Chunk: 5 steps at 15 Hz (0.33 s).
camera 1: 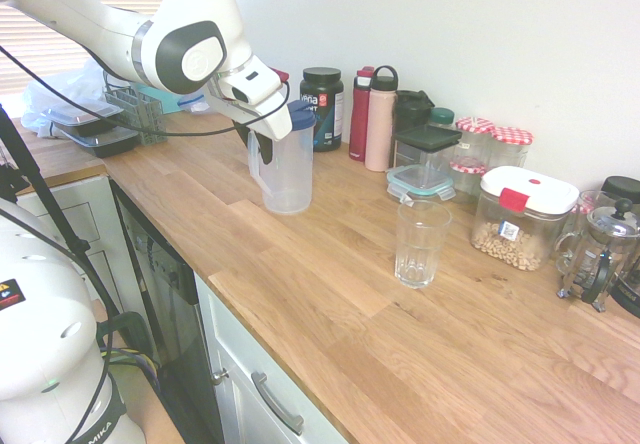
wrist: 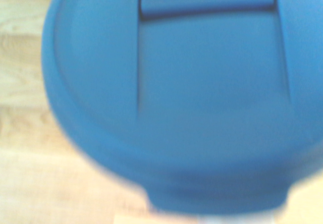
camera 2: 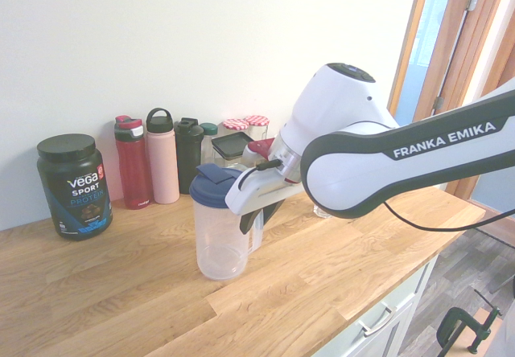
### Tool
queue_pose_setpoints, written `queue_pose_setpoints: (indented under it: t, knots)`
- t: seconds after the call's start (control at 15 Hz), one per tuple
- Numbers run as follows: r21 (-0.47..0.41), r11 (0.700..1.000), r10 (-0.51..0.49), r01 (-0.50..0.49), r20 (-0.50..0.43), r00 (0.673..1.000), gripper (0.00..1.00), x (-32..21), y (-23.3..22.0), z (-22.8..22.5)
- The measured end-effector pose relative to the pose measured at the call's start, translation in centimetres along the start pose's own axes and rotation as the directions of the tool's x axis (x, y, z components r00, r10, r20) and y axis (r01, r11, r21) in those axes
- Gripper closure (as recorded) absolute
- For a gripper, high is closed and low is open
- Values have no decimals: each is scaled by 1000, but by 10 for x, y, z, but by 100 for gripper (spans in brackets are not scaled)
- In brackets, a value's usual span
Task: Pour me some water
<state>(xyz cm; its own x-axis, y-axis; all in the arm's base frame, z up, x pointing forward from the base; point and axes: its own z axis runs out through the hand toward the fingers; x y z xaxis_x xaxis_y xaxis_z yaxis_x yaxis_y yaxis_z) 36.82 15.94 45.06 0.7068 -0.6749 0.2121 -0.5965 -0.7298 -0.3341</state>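
Blue lid [wrist: 212,82], nearest the wrist camera, sat on the clear pitcher [camera 1: 288,174]. Pitcher stood upright on the wooden counter [camera 1: 330,364], long axis vertical, well back from the counter's front edge. Handle [camera 2: 257,232] stuck out on the robot's side, and the gripper [camera 2: 261,215] was right at it, by its upper part, pointing down. The gripper was narrowly open; couldn't tell if it had hold of the handle. Key relation: handle just below and beside the gripper, so a secure grip there looked like the need before any lift. Empty-looking glass [camera 1: 421,246] stood upright, apart from the pitcher, to its right in the first exterior view. No waterline made out.
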Motion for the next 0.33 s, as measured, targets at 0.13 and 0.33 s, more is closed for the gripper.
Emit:
queue_pose_setpoints:
  t: [0.13,0.33]
  knots:
    - [-48,999,-22,24,38,999,0,-14,9,-26]
    - [-154,988,11,1,80,997,0,-24,46,-78]
